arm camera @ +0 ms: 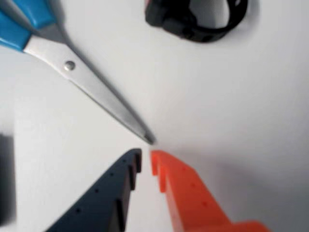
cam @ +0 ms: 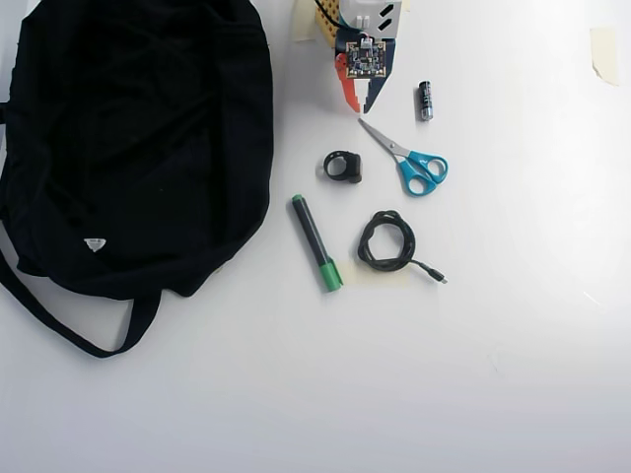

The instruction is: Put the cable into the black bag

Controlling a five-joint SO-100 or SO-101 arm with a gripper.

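Observation:
The cable (cam: 363, 246), a thin black cord wound in a small loop with a tail ending in a plug, lies on the white table in the overhead view, right of centre. It does not show in the wrist view. The black bag (cam: 138, 138) lies floppy over the upper left, its strap trailing toward the bottom. My gripper (cam: 360, 106) sits at the top of the overhead view, well above the cable. In the wrist view the gripper (arm camera: 145, 157) has its dark and orange fingertips nearly together with nothing between them, just below the scissors' tip.
Blue-handled scissors (arm camera: 91, 89) (cam: 409, 163) lie between gripper and cable. A black ring-shaped clip (arm camera: 178, 24) (cam: 355, 169) sits near them. A green-capped marker (cam: 315, 241) lies left of the cable, a small dark cylinder (cam: 425, 101) right of the gripper.

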